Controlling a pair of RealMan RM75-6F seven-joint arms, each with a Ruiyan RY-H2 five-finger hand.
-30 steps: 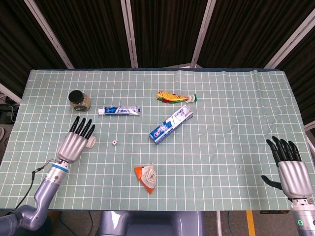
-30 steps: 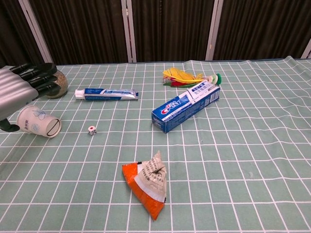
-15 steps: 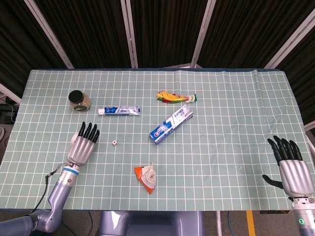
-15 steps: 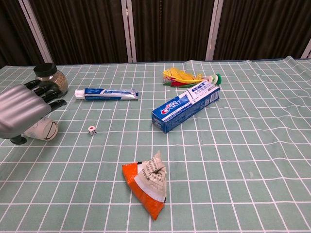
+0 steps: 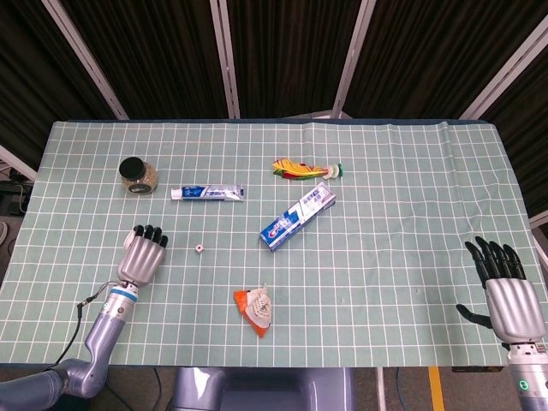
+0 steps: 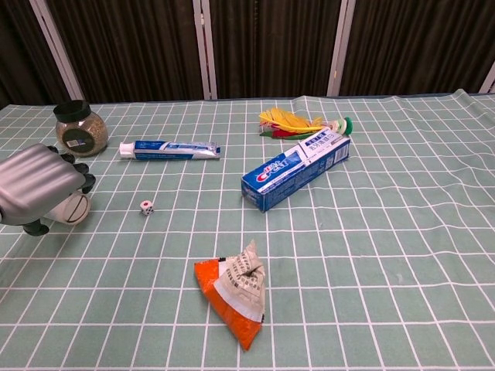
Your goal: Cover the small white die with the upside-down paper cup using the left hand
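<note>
The small white die (image 5: pixel 199 248) (image 6: pixel 146 207) lies on the green checked cloth, left of centre. A white paper cup (image 6: pixel 70 209) lies on its side to the die's left, its base facing the die. My left hand (image 5: pixel 144 255) (image 6: pixel 37 193) lies over the cup with its fingers curled down around it and the thumb on the near side. In the head view the hand hides the cup. My right hand (image 5: pixel 507 291) hangs at the table's near right corner, fingers spread and holding nothing; the chest view does not show it.
A dark-lidded glass jar (image 5: pixel 137 175) (image 6: pixel 77 130) stands behind my left hand. A toothpaste tube (image 5: pixel 207 194), a blue toothpaste box (image 5: pixel 297 216) and a feathered toy (image 5: pixel 304 169) lie further back. An orange packet (image 5: pixel 255 310) lies near the front edge.
My left hand has come down onto the lying cup and curled its formerly straight fingers around it. The die and my right hand have not moved.
</note>
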